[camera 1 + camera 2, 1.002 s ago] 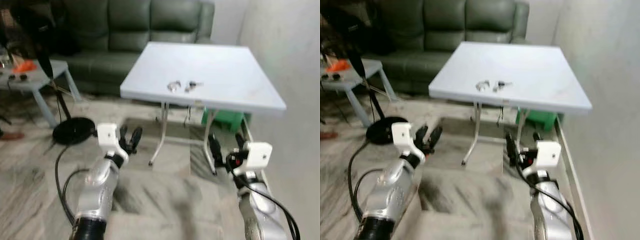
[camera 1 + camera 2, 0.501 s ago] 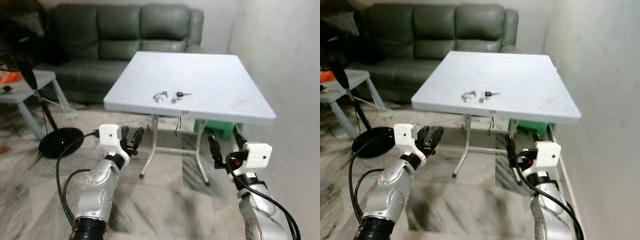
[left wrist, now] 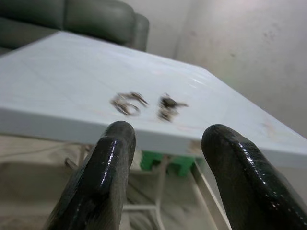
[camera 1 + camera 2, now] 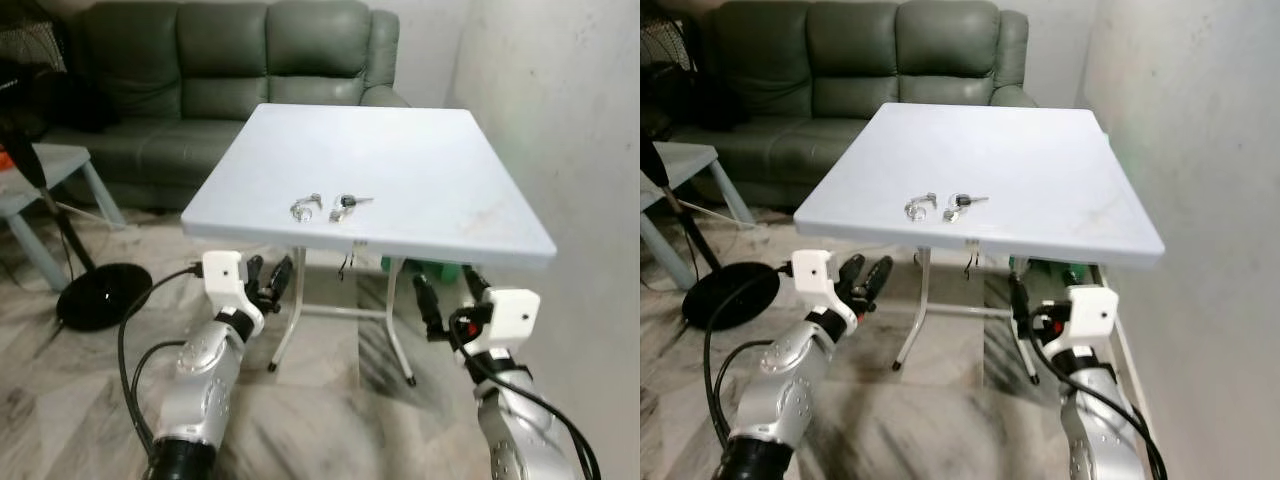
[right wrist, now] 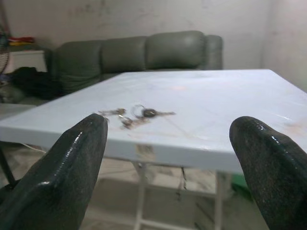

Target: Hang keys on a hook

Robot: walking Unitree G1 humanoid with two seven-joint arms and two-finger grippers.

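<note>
While the robot closed on the white table (image 4: pixel 450 190), the view shifted: a second before, the table stood farther off and blurred, with more floor showing ahead; by now its near edge lay just beyond both grippers and the picture had sharpened. The keys (image 4: pixel 346 205) lay on the table top near its front edge, a separate key ring (image 4: pixel 304 209) just beside them to the left; both sat where they had been on the table earlier. The green sofa (image 4: pixel 230 60) stood behind the table's far side, a fan base (image 4: pixel 103 295) on the floor off the table's left corner, a green crate (image 4: pixel 425 268) under the table. The left gripper (image 4: pixel 270 283) was raised just short of the table's front edge, fingers parted, holding nothing. The right gripper (image 4: pixel 447 295) was likewise raised just short of the front edge, fingers spread wide and empty, aimed toward the keys.
</note>
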